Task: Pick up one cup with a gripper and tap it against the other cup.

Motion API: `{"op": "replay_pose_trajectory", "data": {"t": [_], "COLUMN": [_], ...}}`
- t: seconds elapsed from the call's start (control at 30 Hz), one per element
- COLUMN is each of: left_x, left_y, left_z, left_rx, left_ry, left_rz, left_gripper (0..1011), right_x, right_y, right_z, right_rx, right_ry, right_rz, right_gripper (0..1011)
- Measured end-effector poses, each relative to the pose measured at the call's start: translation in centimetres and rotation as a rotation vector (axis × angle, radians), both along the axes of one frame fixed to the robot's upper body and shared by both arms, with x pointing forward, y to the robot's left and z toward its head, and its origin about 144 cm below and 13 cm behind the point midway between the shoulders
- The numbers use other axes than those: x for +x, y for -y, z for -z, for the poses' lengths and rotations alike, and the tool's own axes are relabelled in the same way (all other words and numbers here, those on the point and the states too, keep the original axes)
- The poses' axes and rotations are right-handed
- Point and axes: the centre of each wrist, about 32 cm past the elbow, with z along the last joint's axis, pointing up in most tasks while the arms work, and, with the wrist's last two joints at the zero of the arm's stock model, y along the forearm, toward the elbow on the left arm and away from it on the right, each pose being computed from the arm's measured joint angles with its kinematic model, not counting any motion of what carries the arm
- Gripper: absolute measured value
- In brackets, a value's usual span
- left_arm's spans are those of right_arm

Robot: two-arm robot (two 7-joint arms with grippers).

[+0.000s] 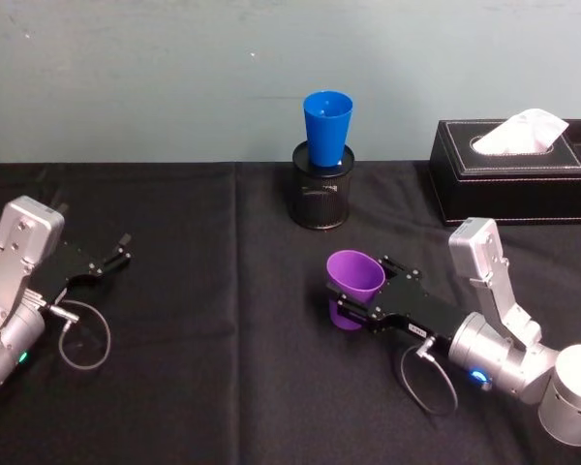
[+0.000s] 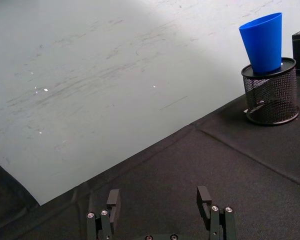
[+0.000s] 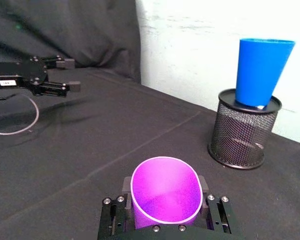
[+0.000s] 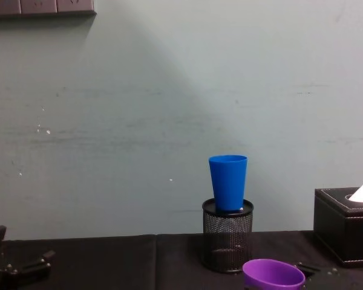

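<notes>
Purple plastic, the tapered tumbler (image 1: pixel 354 279) sits between the flat black fingers of the right gripper (image 1: pixel 349 312), which is clamped on its lower wall, near and right of centre on the black cloth (image 1: pixel 223 329). The right wrist view looks straight down into the tumbler's open mouth. The chest view catches just its rim, side on. Whether its base touches the cloth I cannot tell.

The head view takes in both arms at once. The left wrist view adds that the left gripper (image 2: pixel 160 200) has its fingers spread with nothing between them; it lies at the near left, well apart from both cups.

Counted: two tumblers, one wire-mesh pen holder (image 1: pixel 321 199), one black tissue box (image 1: pixel 518 174), two grippers.

The blue tumbler (image 1: pixel 327 126) stands upright with its narrow base on the pen holder's flat closed top, at the far edge by the wall. It is farther off than the purple tumbler and slightly left of it, the two well apart. The tissue box stands at the far right.
</notes>
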Motion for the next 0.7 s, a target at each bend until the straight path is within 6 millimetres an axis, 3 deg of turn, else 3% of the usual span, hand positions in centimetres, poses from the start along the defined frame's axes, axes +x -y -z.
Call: {"op": "replay_pose_trajectory", "data": {"t": [0.27,0.7], "left_x": [0.0,0.0], "left_y": [0.0,0.0], "left_z": [0.0,0.0], "left_rx": [0.000,0.000], "left_ry": [0.000,0.000], "left_rz": [0.000,0.000], "left_gripper": [1000,1000], "right_x": [0.4,1.1], "right_y": [0.1,0.1], "right_z": [-1.5,-6.5], "right_rx": [-0.014,-0.047], "right_ry": [0.013,0.014], "right_rz": [-0.020,-0.047], "right_gripper": [733,733]}}
